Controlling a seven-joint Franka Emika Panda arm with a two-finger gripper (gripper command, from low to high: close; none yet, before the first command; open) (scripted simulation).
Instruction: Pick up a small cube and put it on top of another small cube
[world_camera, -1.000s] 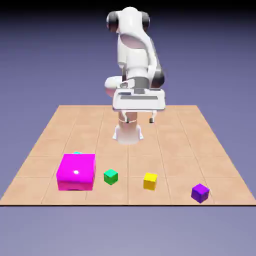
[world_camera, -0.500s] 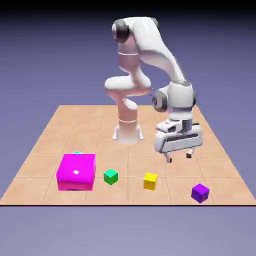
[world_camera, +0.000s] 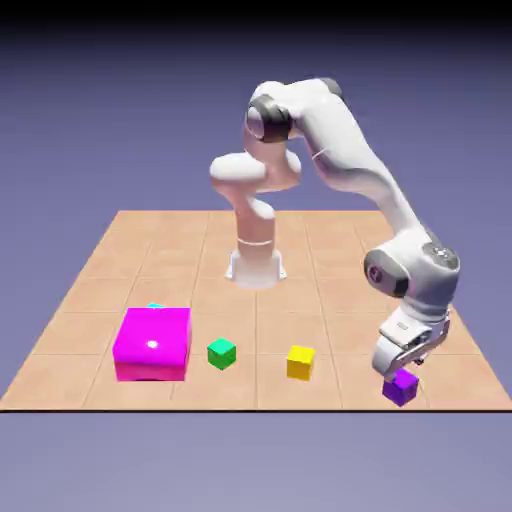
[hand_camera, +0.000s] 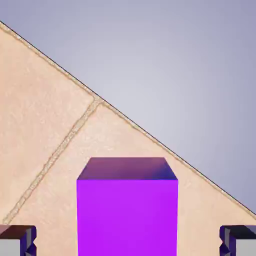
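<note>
The small purple cube (world_camera: 402, 387) rests on the tan tiled table near its front right corner in the exterior view. My gripper (world_camera: 404, 371) hangs directly over it, fingers pointing down around its top. In the hand view the purple cube (hand_camera: 127, 207) fills the lower middle, and the gripper (hand_camera: 128, 242) is open, with a gap of bare table between the cube and each of the two grey fingertips (hand_camera: 18, 240). Nothing is held. A small yellow cube (world_camera: 300, 361) and a small green cube (world_camera: 222, 352) sit farther toward the exterior view's left.
A large magenta block (world_camera: 152, 343) stands left of the green cube, with a sliver of something cyan (world_camera: 154, 305) behind it. The table's front edge (world_camera: 330, 409) runs close to the purple cube; in the hand view that edge (hand_camera: 150, 135) crosses diagonally just beyond the cube.
The arm swung from the table's middle toward the exterior view's right and came down over the purple cube. The jaws stayed open throughout. No cube has moved.
</note>
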